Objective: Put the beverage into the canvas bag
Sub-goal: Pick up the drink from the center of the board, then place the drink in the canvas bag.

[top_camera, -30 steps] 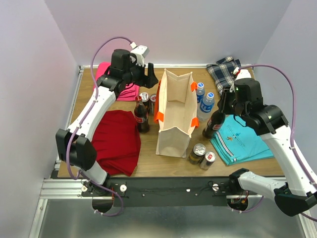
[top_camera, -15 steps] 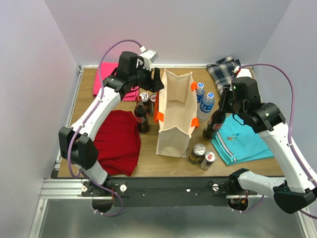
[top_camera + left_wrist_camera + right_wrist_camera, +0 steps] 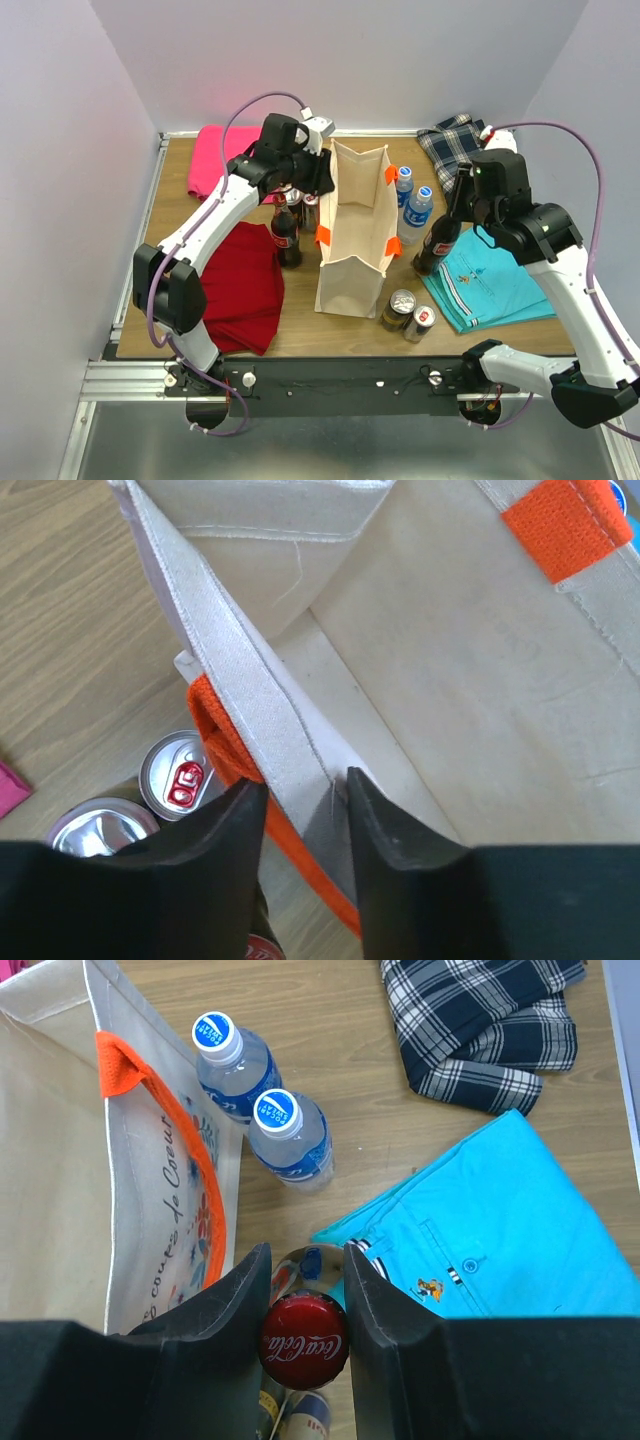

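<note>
Wood table (image 3: 300,332) boxed in by plain pale walls (image 3: 380,60) on three sides; red cloth (image 3: 240,290) on the left, teal cloth (image 3: 490,285) on the right. Canvas bag (image 3: 352,270) stands upright mid-table, mouth open. Left gripper (image 3: 305,780) sits at the bag's left wall. The hemmed rim runs btwn its fingers, one inside and one outside, approx. half open — can't tell if they pinch the fabric. Right gripper (image 3: 307,1255) is clamped on the neck of a cola bottle (image 3: 437,245), red cap btwn the fingers — bottle tilted, just right of the bag, near two water bottles (image 3: 290,1140).
</note>
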